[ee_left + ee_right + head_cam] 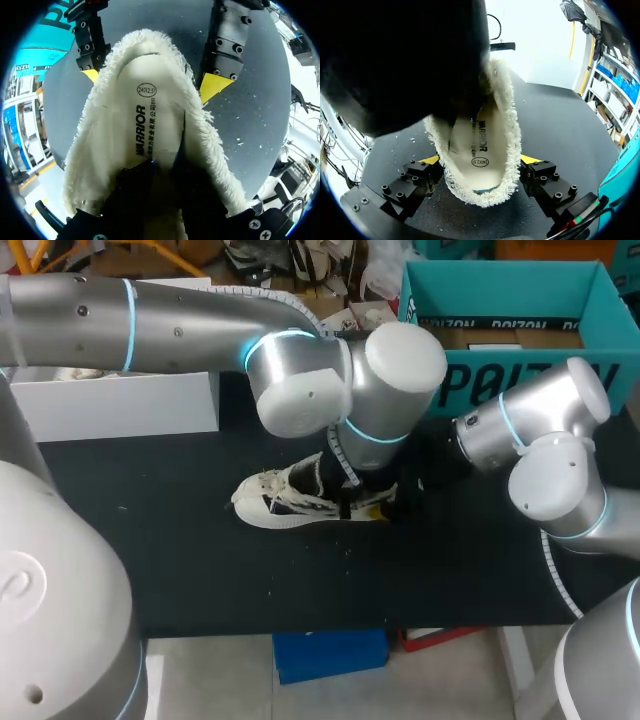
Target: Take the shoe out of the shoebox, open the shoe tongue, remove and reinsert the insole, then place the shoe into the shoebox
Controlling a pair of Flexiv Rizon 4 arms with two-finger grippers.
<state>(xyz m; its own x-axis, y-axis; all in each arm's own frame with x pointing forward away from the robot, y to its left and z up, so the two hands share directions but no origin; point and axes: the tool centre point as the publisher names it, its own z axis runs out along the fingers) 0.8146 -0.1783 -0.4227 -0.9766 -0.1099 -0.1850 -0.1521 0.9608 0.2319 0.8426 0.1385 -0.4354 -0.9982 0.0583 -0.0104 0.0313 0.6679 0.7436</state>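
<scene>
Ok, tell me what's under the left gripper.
Under the left gripper sits a printed insole fringed with white fleece, its heel end at the right gripper. The left gripper itself covers the insole's front end, so that part cannot be seen.

The black table (200, 570) carried a white shoe (285, 502) near its middle, sole down. A teal shoebox (500, 275) stood open at its far right corner, a white box (120, 405) at its far left, and pale specks (239, 144) dotted the surface.
</scene>
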